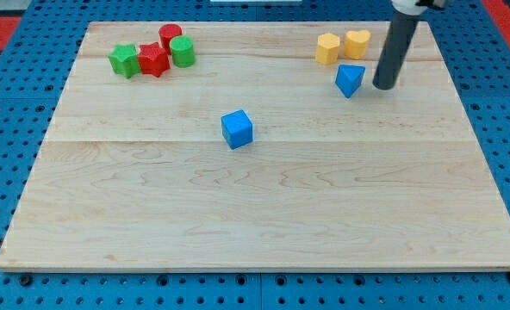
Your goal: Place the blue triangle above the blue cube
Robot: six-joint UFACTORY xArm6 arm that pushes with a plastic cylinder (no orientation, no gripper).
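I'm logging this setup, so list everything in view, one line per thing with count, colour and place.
blue cube: one, blue, middle of the board, slightly toward the view's left.
blue triangle: one, blue, upper right area, just below the yellow blocks.
yellow blocks: two, yellow, near the view's top right; a blocky one and a heart-shaped one beside it.
red blocks: two, red, top left; a star-like one and a cylinder behind it.
green blocks: two, green, top left; a star-like one left of the red star and a cylinder to its right.
board: one, light wood, filling most of the view, on a blue pegboard surface.
my tip: one, dark rod, just right of the blue triangle, not touching it.
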